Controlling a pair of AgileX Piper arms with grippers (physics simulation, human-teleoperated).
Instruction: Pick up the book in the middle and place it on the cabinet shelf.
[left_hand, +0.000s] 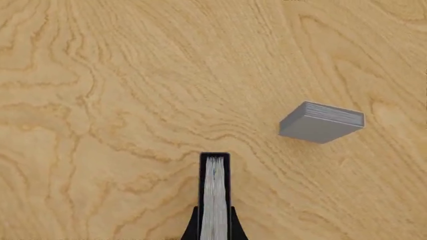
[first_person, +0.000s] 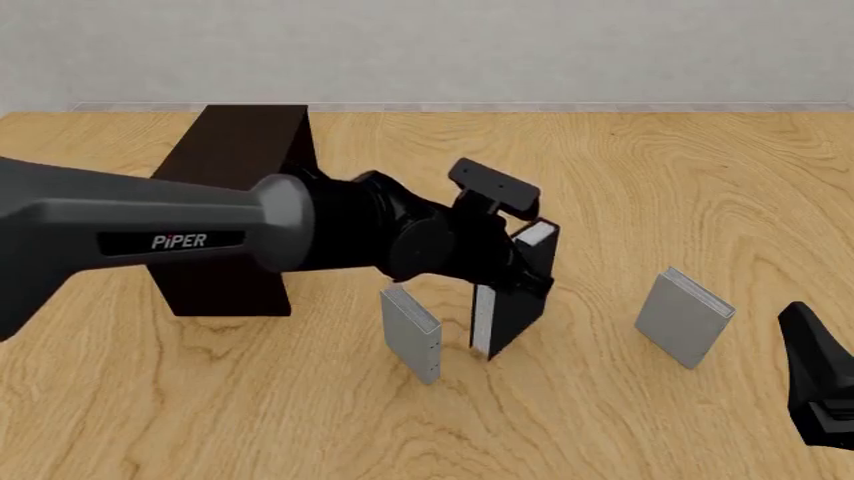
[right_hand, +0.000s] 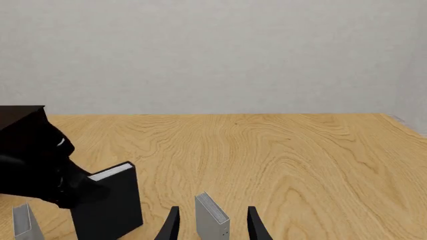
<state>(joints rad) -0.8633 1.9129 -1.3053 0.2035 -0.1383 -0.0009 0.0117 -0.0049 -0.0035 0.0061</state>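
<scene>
The book stands upright on the worktop, between two smaller grey books, with the cabinet shelf behind and to its left. The left gripper is closed on the book: in the left wrist view the jaws are seen pressed against both black covers, with the white page edges between them. The right gripper is held clear at the near right; its jaws are set moderately apart and hold nothing, although the right-hand grey book appears between them farther off.

The book is judged to be rigid and the heaviest of the three. Its smooth covers may slip under a light grip. Hold is best taken across both covers near the upper edge, so that the block hangs without swinging. The flat cabinet top should accept it readily.
</scene>
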